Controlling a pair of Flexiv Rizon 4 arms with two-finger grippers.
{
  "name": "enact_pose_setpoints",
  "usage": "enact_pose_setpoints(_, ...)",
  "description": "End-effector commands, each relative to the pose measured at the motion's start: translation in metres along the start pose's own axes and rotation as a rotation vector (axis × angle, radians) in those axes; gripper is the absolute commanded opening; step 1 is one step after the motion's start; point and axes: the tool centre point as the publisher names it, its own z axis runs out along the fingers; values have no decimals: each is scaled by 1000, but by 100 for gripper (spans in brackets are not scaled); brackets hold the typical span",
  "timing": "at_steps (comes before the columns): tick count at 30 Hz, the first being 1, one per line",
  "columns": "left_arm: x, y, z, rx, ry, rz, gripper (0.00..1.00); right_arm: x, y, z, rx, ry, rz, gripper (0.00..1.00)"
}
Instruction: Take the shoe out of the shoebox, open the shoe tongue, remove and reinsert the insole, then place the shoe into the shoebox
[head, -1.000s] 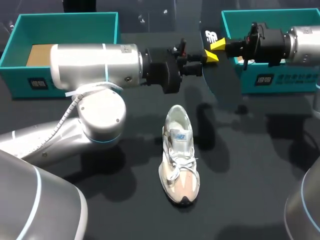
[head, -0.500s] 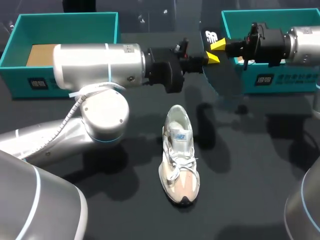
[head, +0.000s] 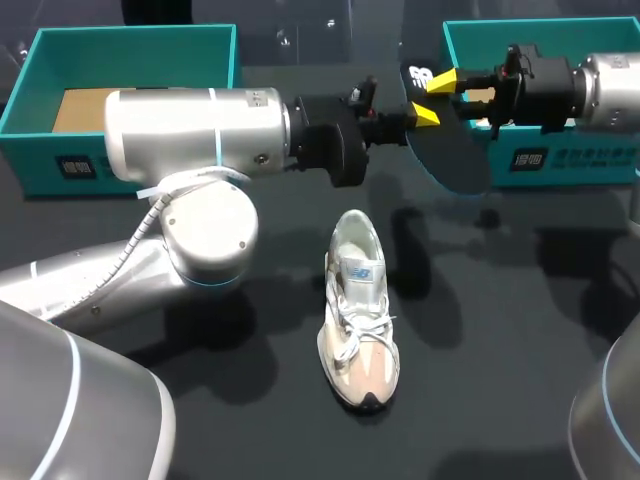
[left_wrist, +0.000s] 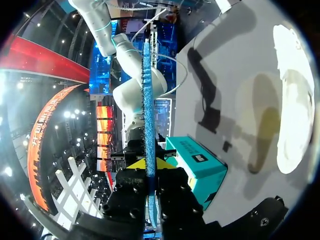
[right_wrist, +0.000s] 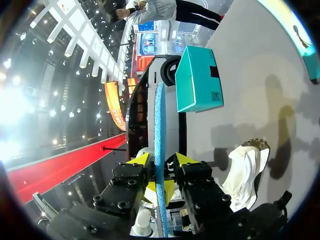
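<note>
- Black, blue-edged insole (head: 450, 150) is held roughly level in the air between the left box (head: 130, 38) and the right box (head: 560, 165), beyond the shoe (head: 360, 320).
- Both yellow tips of the left gripper (head: 422, 115) press its faces, pinching it near one end.
- Around the same end, the right gripper (head: 450, 86) has its fingers slightly parted, with a thin dark gap on each side in its wrist view.
- Risk: held by one narrow pinch, the floppy insole may swing or slip out. It may also snag the right fingers if either arm pulls away askew.
- Risk: on reinsertion it could buckle against the collar or tongue.
- The insole's long axis runs from the logo end, farther off, to the broad end, nearer and rightward.
- The shoe stands on its sole on the table (head: 520, 330), toe toward the robot and heel away, its long axis near-to-far.
</note>
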Motion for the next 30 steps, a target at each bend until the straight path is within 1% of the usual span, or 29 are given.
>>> enact_pose_setpoints(1,1,-1,-18,0,8,-27,0,1,-11,-10,-22,11,-24,100)
enact_pose_setpoints(7,2,3,-44,8,9,-146,0,4,-22,-24,-12,51,-84,100)
enact_pose_setpoints(13,4,7,-71,30,10,-347,0,3,-34,-42,-20,48,-101,100)
enact_pose_setpoints(15,4,7,-79,56,0,-469,0,3,-37,-46,-21,44,-109,100)
enact_pose_setpoints(17,5,7,-85,79,2,-640,0,2,-39,-51,-30,40,-114,100)
enact_pose_setpoints(18,6,8,-89,112,13,-791,0,3,-40,-53,-43,29,-120,100)
enact_pose_setpoints(30,6,8,-89,112,13,-791,0,3,-40,-53,-43,29,-120,100)
